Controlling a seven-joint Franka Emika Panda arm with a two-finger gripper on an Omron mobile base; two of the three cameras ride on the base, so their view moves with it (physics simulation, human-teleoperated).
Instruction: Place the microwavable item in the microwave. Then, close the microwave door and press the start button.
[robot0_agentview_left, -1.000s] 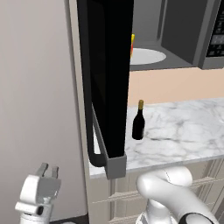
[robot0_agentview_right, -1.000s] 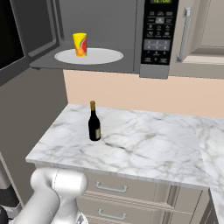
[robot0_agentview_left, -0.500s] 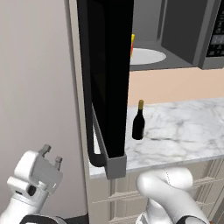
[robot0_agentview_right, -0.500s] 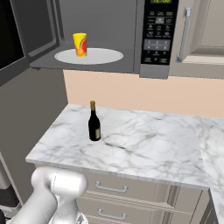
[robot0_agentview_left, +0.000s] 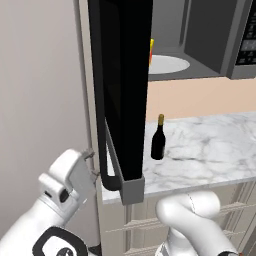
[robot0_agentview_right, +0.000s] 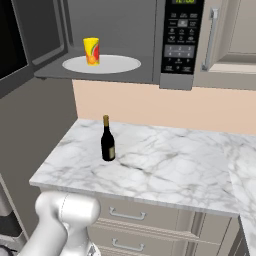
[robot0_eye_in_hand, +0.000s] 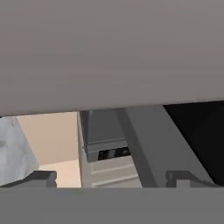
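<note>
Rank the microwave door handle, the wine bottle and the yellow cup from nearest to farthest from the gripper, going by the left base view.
From the gripper:
1. Door handle, right beside the fingertips on the open microwave door.
2. Wine bottle, beyond the door on the marble counter.
3. Yellow cup, highest and farthest, inside the microwave, mostly hidden behind the door.

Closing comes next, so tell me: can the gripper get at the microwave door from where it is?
Probably yes. The gripper sits low beside the open door, near the handle's lower end, with nothing between them. It looks open.
</note>
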